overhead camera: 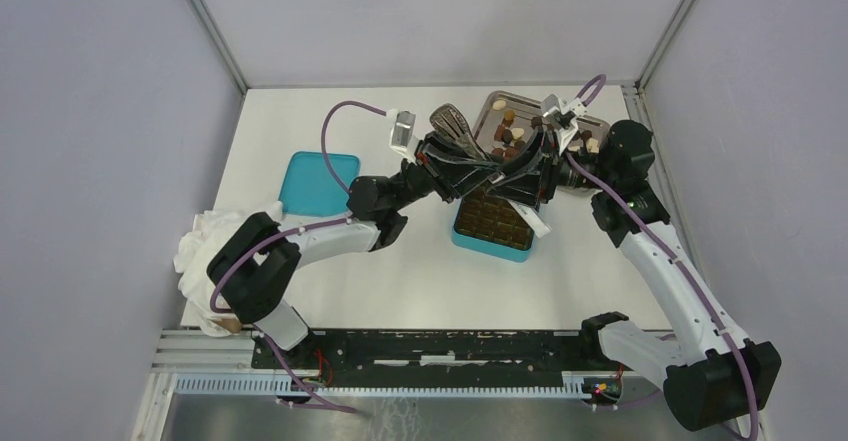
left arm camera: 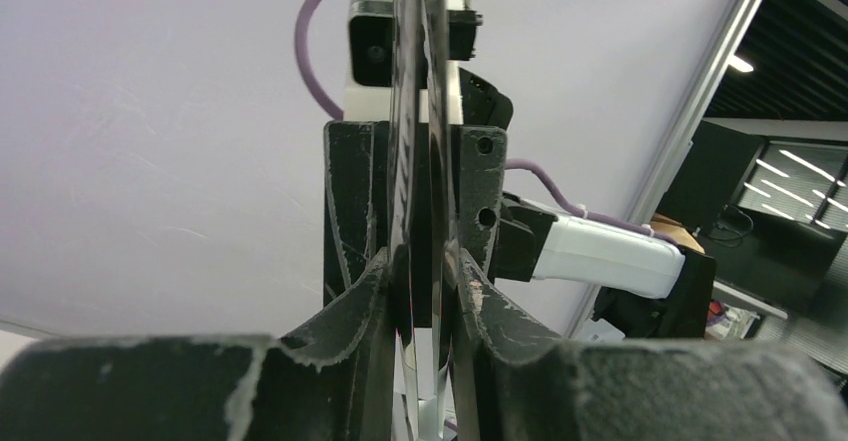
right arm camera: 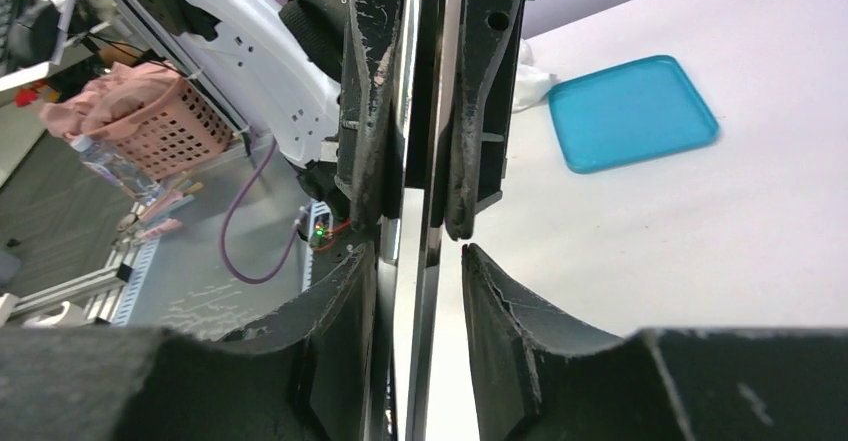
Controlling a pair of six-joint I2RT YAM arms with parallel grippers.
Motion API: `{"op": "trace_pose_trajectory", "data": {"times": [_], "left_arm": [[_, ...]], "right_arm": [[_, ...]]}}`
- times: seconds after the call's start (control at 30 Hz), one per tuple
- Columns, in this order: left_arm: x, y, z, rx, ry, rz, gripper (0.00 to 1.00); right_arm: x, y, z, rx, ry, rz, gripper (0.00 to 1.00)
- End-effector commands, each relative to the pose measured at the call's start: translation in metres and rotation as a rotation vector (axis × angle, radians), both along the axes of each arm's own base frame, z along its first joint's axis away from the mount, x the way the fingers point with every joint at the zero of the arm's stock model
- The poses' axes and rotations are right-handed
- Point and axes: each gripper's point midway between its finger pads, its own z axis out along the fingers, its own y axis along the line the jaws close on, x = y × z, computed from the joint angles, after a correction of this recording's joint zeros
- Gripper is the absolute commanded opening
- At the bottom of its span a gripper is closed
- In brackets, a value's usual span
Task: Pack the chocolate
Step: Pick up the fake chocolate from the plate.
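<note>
The chocolate (overhead camera: pixel 510 129), small brown and cream pieces, lies in a metal tray (overhead camera: pixel 492 103) at the back. A teal box (overhead camera: pixel 478 245) with a brown gridded insert sits in front of it. Both grippers meet above the box on long metal tweezers (left arm camera: pixel 420 111). My left gripper (left arm camera: pixel 425 301) is shut on the tweezers, its fingers (left arm camera: pixel 365 291) pressed against both blades. My right gripper (right arm camera: pixel 420 281) stands round the same tweezers (right arm camera: pixel 428 111). Its left finger touches a blade, and its right finger (right arm camera: pixel 490 291) stands off with a gap. From above, the left gripper (overhead camera: pixel 478 166) and right gripper (overhead camera: pixel 532 161) overlap and hide part of the tweezers.
The teal lid (overhead camera: pixel 318 183) lies flat at the left and also shows in the right wrist view as the teal lid (right arm camera: pixel 635 111). A crumpled white cloth (overhead camera: pixel 205 246) sits at the table's left edge. A pink basket (right arm camera: pixel 150 126) stands off the table.
</note>
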Motion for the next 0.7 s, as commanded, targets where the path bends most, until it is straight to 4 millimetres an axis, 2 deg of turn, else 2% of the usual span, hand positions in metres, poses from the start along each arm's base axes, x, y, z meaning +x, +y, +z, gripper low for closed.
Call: {"op": "trace_pose_trajectory", "data": {"times": [0.0, 0.3, 0.67], "left_arm": [[-0.025, 0.037, 0.05, -0.231, -0.106, 0.014, 0.16], [-0.022, 0.038, 0.052, -0.243, -0.101, 0.032, 0.16], [-0.025, 0.033, 0.052, -0.234, -0.117, 0.01, 0.16]], "right_arm": [[0.007, -0.003, 0.007, -0.039, -0.1, -0.055, 0.43], [0.007, -0.001, -0.001, -0.043, -0.081, -0.043, 0.43], [-0.005, 0.004, 0.004, -0.002, -0.043, 0.025, 0.38]]}}
